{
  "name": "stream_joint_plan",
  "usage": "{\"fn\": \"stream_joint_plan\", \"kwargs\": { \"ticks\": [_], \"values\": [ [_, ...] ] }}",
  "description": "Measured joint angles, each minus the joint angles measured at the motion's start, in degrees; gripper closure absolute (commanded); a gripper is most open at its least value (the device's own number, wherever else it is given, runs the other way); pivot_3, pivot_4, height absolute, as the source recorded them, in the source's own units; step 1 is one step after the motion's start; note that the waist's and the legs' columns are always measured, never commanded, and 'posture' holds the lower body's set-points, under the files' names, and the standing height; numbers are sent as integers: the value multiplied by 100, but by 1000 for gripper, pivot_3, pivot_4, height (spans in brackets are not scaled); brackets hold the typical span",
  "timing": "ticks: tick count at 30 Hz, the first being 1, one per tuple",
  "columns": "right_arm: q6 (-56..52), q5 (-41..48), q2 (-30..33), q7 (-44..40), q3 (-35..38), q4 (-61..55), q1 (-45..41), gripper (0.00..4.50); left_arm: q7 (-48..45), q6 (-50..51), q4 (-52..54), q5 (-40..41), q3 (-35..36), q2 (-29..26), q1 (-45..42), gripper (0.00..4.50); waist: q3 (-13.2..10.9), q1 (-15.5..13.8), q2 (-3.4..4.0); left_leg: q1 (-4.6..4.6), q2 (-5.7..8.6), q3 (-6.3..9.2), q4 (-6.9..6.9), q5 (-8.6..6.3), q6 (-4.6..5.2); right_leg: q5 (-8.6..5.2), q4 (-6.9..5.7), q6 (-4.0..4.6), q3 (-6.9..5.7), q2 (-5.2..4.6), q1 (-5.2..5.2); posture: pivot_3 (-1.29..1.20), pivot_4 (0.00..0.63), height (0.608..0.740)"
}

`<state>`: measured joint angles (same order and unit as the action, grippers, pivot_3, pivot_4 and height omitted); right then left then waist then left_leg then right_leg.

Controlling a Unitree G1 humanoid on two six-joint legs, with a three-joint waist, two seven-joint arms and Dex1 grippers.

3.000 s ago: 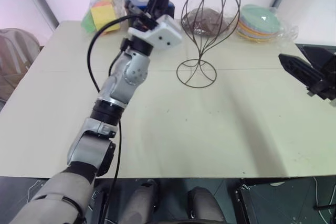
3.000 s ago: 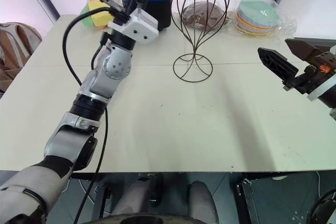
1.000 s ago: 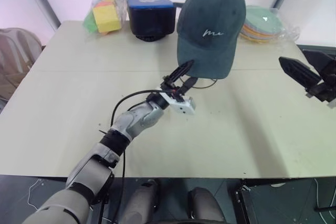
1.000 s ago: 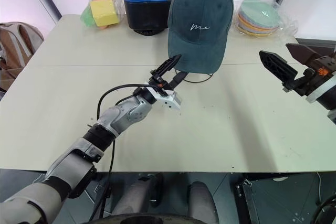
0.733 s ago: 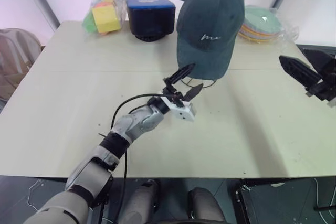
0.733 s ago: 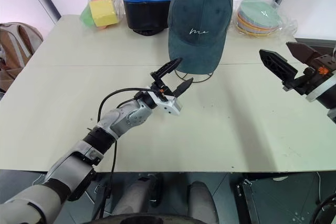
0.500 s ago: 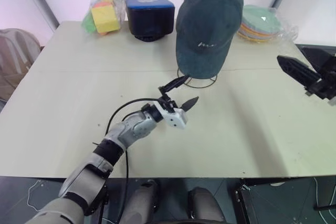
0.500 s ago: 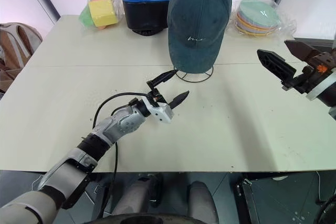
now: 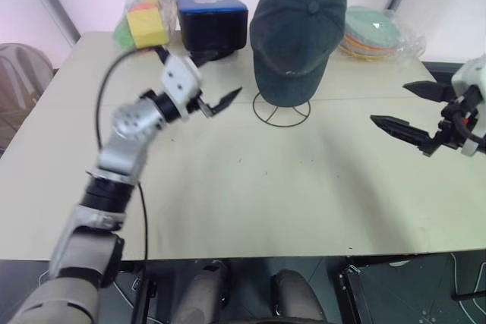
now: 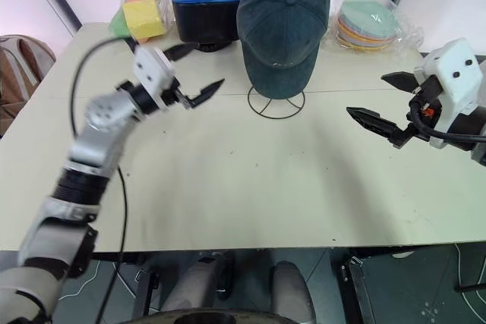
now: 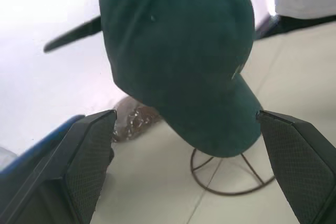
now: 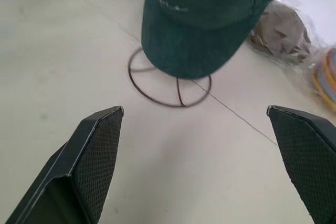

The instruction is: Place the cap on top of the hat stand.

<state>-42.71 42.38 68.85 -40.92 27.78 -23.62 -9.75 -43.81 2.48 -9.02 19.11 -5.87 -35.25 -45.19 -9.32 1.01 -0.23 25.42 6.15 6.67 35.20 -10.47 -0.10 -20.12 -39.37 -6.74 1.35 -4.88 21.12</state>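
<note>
The cap (image 10: 283,17), of soft dark teal-grey fabric with a small button on its rounded crown, is seated over the globe of the hat stand (image 10: 276,101), whose thin dark wire ring base is seen resting on the table (image 10: 250,187) near the middle of the far edge. The curved brim is draped downward toward the near side, and a line of small white embroidery is visible on the front in the right wrist view. The table is a smooth, matte, pale cream surface crossed by a fine seam. The left gripper (image 10: 190,73) is held in the air toward the far left corner, apart from the cap, with its two tapered black fingers spread wide and nothing between them; their pads are shown with a fine cross-hatched texture in the left wrist view. The right gripper (image 10: 387,104) is held above the right edge, its pointed black fingers likewise spread and empty. Along the far edge a boxy dark container with a blue lid (image 10: 206,11) is placed just left of the cap, a crinkled clear bag of coloured foam blocks (image 10: 144,9) lies at the far left corner, and a stack of pastel plates (image 10: 368,24) wrapped in clear plastic sits toward the far right corner.
</note>
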Motion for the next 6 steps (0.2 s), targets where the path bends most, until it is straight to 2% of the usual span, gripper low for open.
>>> {"fn": "stream_joint_plan", "kwargs": {
  "ticks": [2,6],
  "values": [
    [116,-163,13,-149,-66,167,-148,0,-425,275,-80,122,189,-325,-270,24,0,7,1,-1,-2,0,-1,0,0,0,1,0,0,10,0,0,150,740],
    [275,-387,40,-373,-213,365,-494,0,-923,722,-139,292,439,-518,-495,24,0,-4,1,-1,-4,1,1,0,0,0,2,0,2,2,-2,0,150,740]
  ]
}}
